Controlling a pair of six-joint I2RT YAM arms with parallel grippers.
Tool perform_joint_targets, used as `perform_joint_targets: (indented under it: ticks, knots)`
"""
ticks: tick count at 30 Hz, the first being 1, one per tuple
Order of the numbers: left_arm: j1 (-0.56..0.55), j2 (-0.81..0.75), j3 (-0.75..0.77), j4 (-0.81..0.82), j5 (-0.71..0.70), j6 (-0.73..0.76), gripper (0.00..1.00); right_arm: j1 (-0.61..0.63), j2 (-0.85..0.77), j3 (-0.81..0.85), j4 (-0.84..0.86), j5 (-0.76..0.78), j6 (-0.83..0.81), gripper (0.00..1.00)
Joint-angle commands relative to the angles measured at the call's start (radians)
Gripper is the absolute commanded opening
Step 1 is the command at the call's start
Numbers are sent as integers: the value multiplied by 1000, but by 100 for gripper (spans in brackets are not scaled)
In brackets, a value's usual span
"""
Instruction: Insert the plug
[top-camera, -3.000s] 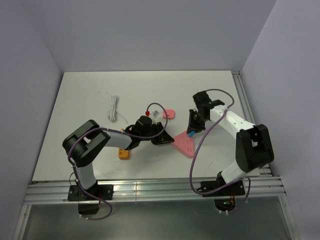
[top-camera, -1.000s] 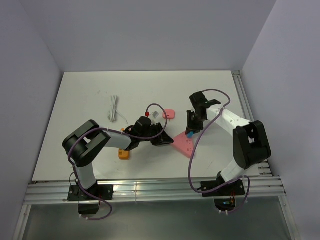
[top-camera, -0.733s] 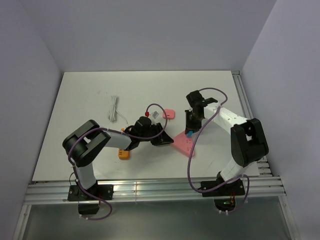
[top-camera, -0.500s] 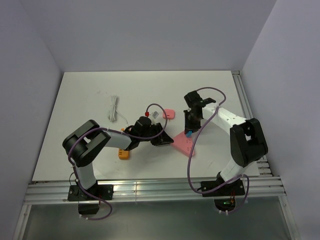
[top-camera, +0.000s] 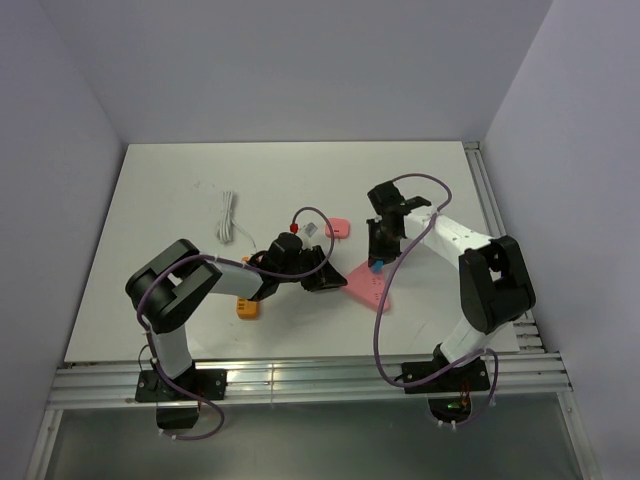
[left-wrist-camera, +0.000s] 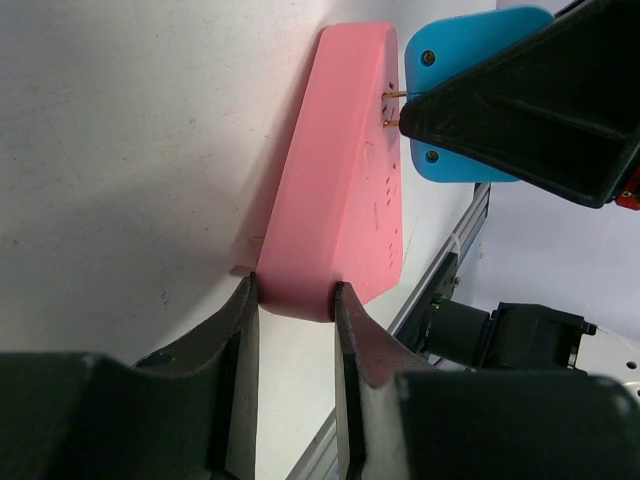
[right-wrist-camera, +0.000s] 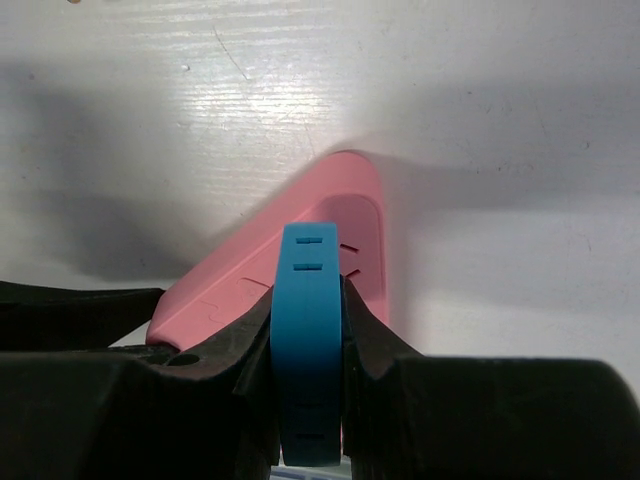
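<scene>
plug (left-wrist-camera: 455, 55) at pink socket block (left-wrist-camera: 345, 180), cable (top-camera: 228, 218) apart

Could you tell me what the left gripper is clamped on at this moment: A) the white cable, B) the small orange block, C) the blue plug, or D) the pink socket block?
D: the left wrist view shows the left gripper closed on the near corner of the pink socket block.
</scene>
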Motion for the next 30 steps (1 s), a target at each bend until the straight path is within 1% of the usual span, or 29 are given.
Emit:
perform_joint_targets:
  ticks: [1, 9, 10, 19, 22, 23, 30]
  knots:
    - [-8, 31, -10, -34, 14, 48, 0, 21, 131, -114, 123, 65, 31, 0]
    - [-4, 20, -10, -52, 17, 60, 0, 57, 103, -198, 191, 70, 91, 0]
    - [-4, 19, -8, -55, 22, 63, 0, 77, 99, -209, 197, 99, 109, 0]
    - [24, -14, -22, -95, 39, 99, 0, 156, 47, -331, 320, 151, 238, 0]
    - [38, -18, -13, -127, 51, 137, 0, 185, 47, -336, 321, 171, 258, 0]
    - [45, -20, -14, -127, 55, 146, 0, 192, 48, -342, 332, 153, 261, 0]
    - [53, -38, -43, -106, 94, 149, 0, 214, 33, -373, 349, 168, 296, 0]
